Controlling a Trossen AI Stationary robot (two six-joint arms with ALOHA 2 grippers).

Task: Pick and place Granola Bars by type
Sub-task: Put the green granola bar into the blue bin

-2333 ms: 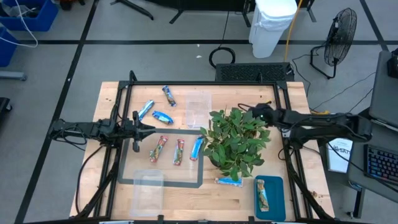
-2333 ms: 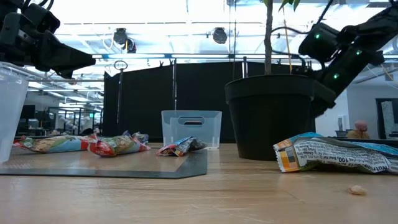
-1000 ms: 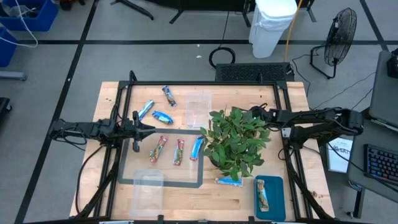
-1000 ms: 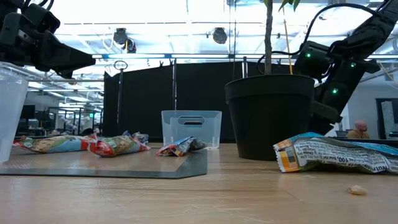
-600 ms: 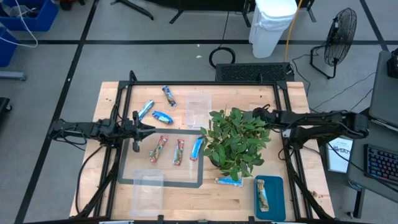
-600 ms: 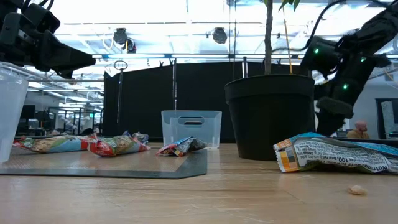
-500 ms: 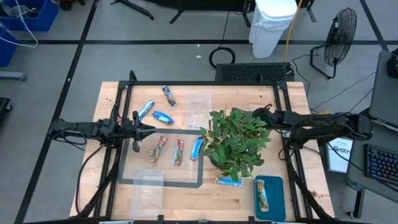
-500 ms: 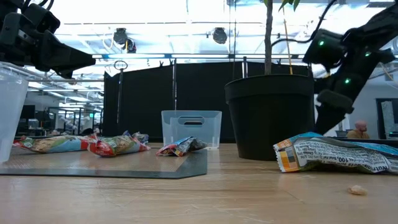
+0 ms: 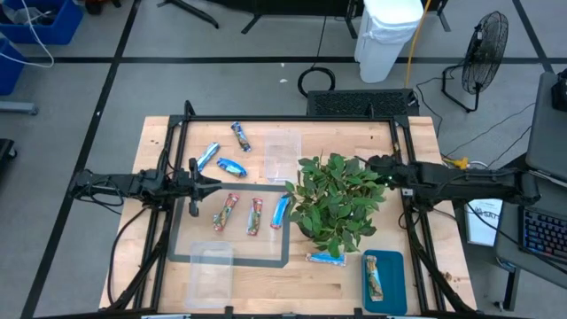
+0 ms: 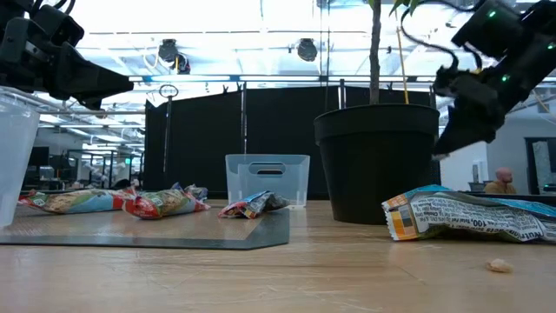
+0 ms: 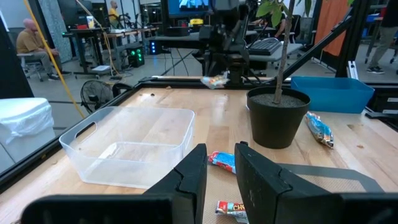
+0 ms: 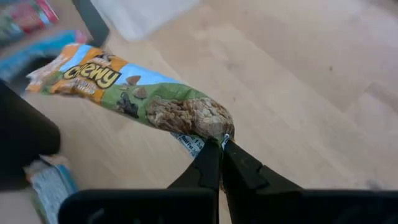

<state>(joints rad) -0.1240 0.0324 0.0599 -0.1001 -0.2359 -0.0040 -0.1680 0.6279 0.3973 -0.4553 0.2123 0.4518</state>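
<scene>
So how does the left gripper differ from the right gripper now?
The left gripper is open and empty; the right gripper is shut on a green-and-beige granola bar. The left gripper hangs over the left side of the table, at the edge of the grey mat; the right gripper is up beside the potted plant. Both are dark and off the table.

Around your wooden table [image 9: 416,133] you have a grey floor [image 9: 221,80] crossed by dark lines. Behind the table stands a white bin [image 9: 387,37], with a floor fan [image 9: 483,44] to its right and blue crates [image 9: 35,22] at the far left. From the low view, you look into a hall with black curtains [image 10: 200,139] under bright ceiling lights [image 10: 261,17]. A seated person [image 11: 29,42] is at a desk.
</scene>
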